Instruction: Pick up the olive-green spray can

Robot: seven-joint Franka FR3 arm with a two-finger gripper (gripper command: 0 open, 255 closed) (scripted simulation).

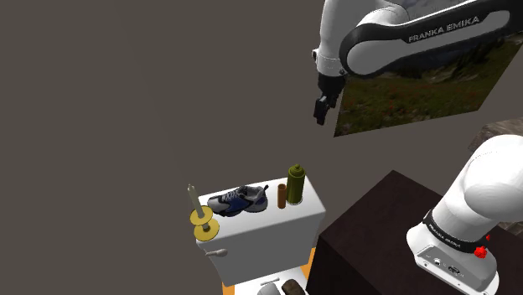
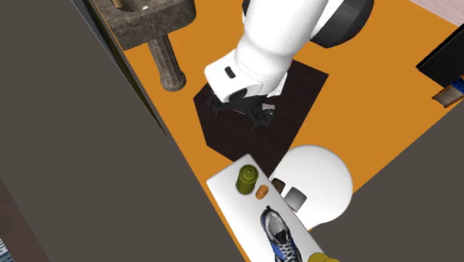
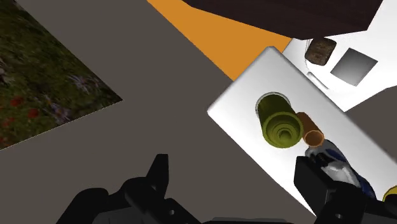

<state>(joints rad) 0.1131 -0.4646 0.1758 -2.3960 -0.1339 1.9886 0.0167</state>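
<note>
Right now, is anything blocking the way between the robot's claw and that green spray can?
Nothing visible does. The open gripper hangs in free air above the olive-green spray can. A small brown cylinder stands close beside the can, with a shoe beyond it, so a finger descending there might have little room.
</note>
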